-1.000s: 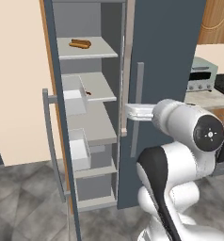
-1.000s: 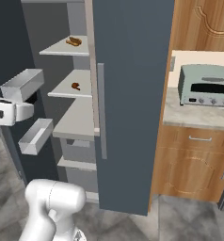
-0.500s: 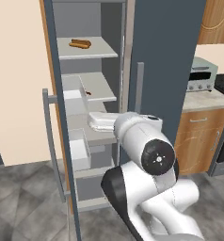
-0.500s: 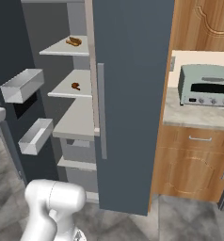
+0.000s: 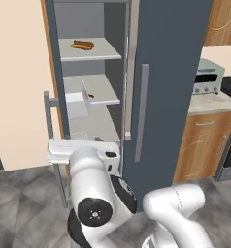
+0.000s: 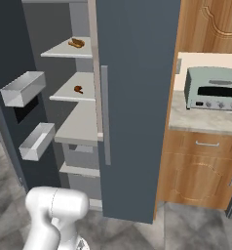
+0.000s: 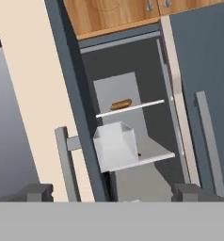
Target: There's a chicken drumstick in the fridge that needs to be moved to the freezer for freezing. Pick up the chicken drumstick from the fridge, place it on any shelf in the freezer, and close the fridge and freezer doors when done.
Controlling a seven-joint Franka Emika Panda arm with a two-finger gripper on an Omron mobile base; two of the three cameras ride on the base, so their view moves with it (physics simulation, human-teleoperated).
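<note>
The chicken drumstick (image 6: 78, 89) lies on the middle shelf (image 6: 67, 93) of the open left compartment. This is the freezer: its door (image 6: 8, 63) swings out left and carries translucent bins (image 6: 23, 88) and a black panel. From the left the drumstick (image 5: 90, 96) shows behind a door bin (image 5: 77, 104). My gripper (image 7: 114, 195) is open and holds nothing. It sits low, well back from the shelves, facing the freezer door's edge (image 7: 75, 117) and handle (image 7: 67, 160). The plain fridge door (image 5: 171, 72) on the right is shut.
A hot dog in a bun (image 5: 82, 45) lies on the upper freezer shelf. A toaster oven (image 6: 213, 90) stands on the counter to the right, above wooden cabinets (image 6: 201, 166). A beige wall (image 5: 18, 97) lies left of the open door.
My arm has swung from the right side of the fridge across to the left, and it is now low in front of the open freezer door. The gripper stayed open. The drumstick has not moved.
</note>
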